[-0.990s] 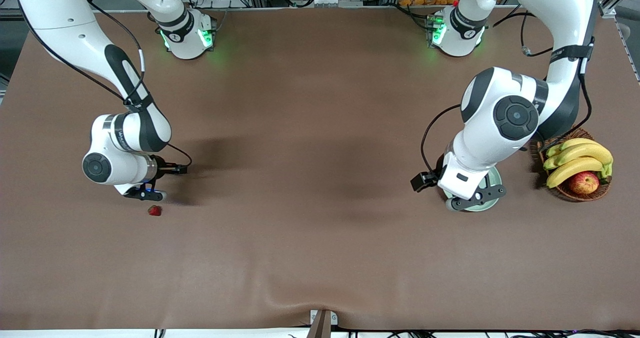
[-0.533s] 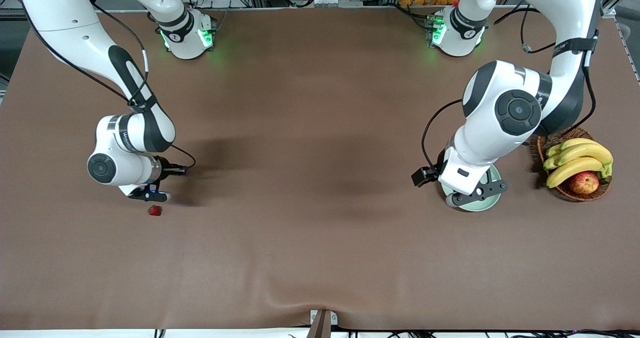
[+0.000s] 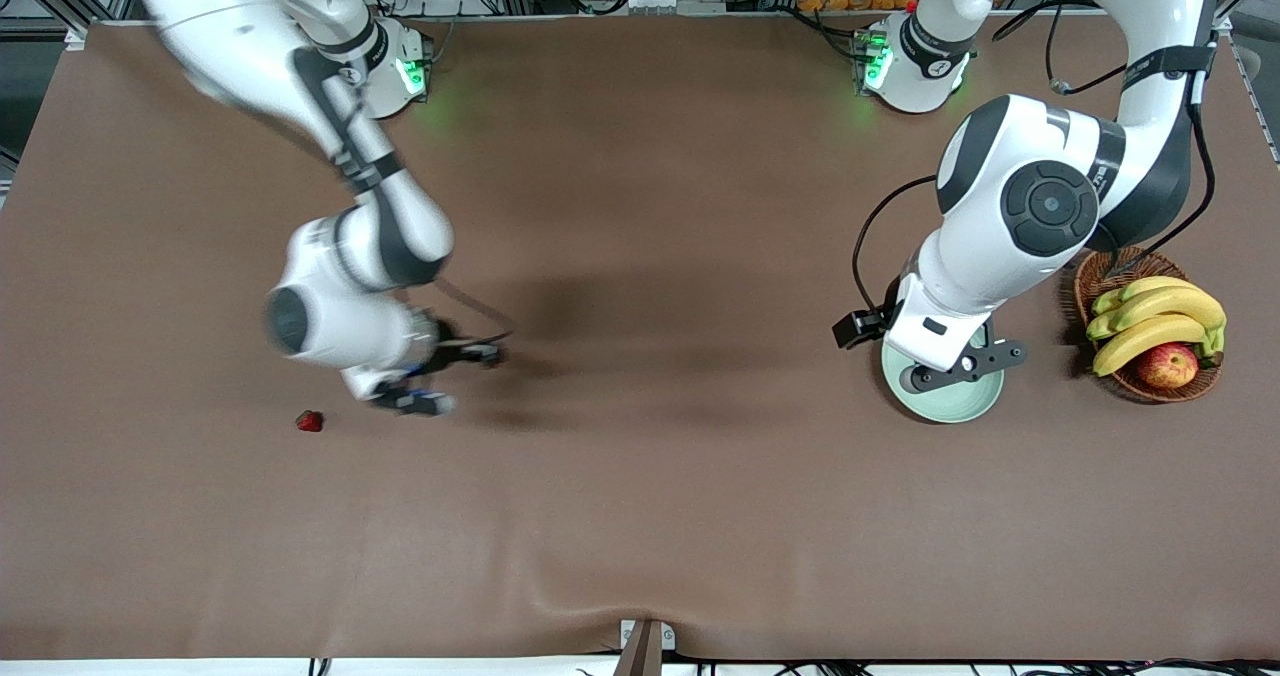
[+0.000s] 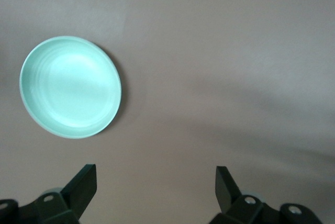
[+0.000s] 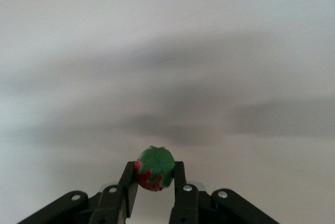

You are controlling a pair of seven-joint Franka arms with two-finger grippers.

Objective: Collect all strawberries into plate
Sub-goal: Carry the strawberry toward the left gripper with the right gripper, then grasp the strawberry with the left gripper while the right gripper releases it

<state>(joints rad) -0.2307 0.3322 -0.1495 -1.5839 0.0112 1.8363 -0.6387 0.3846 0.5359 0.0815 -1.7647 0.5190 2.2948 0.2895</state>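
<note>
The right gripper (image 3: 420, 398) is up over the brown tabletop (image 3: 640, 516), toward the right arm's end. It is pinched tight on 1 strawberry (image 5: 155, 168). In the right wrist view the berry sits between the 2 fingers (image 5: 127, 187) with its green top showing. In the front view the held berry is hidden by the gripper.

Another strawberry (image 3: 309, 421) lies on the tabletop just beside that gripper, toward the right arm's end. Nothing touches it.

The plate (image 3: 945, 401) is well apart from both berries, toward the left arm's end. In the left wrist view the plate (image 4: 70, 87) has nothing on it. The left gripper (image 3: 965, 364) hangs over the plate with its fingers (image 4: 84, 183) spread wide, holding nothing. From the front, this gripper and its arm cover part of the plate.

A wicker basket (image 3: 1100, 281) stands near the plate, closer to the end of the tabletop. It holds bananas (image 3: 1150, 331) and an apple (image 3: 1167, 365). The left arm's elbow hides part of the basket's rim.

Between the 2 grippers the tabletop shows only dark shadows.
</note>
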